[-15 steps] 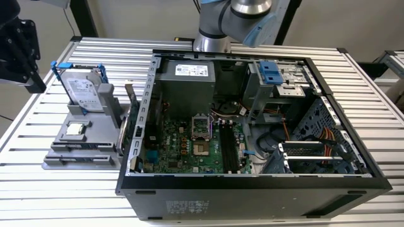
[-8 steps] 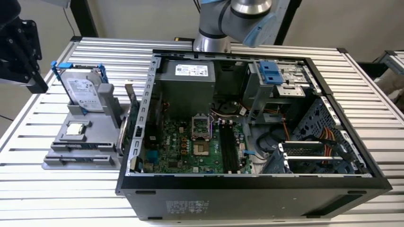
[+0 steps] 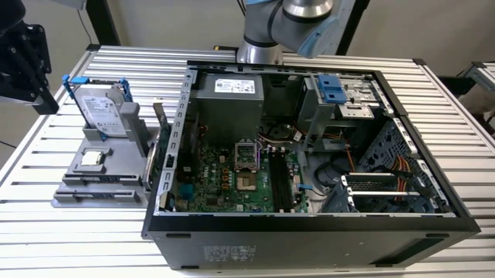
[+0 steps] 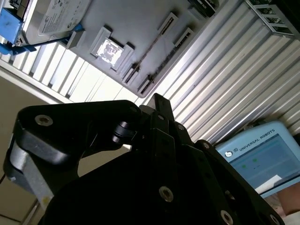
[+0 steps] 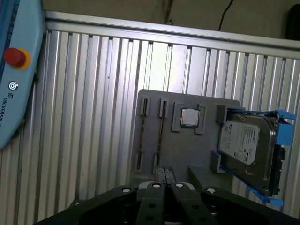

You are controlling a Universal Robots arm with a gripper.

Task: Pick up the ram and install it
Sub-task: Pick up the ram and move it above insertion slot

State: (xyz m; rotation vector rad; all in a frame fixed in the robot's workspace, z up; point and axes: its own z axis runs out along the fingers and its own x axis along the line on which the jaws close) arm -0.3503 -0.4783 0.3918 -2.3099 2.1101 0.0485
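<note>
The ram is a thin stick standing on its edge in a slot pair of the grey fixture, beside the square CPU chip. In the second wrist view the ram shows as a thin dark line. In the exterior view the ram stands at the front of the fixture, left of the computer case. My gripper hangs above the fixture, well clear of the ram, its black fingers closed together with nothing between them.
A silver hard drive in a blue frame stands upright on the fixture. The open case holds the motherboard with its dark memory slots. The arm's base is behind the case. A teach pendant lies on the slatted table.
</note>
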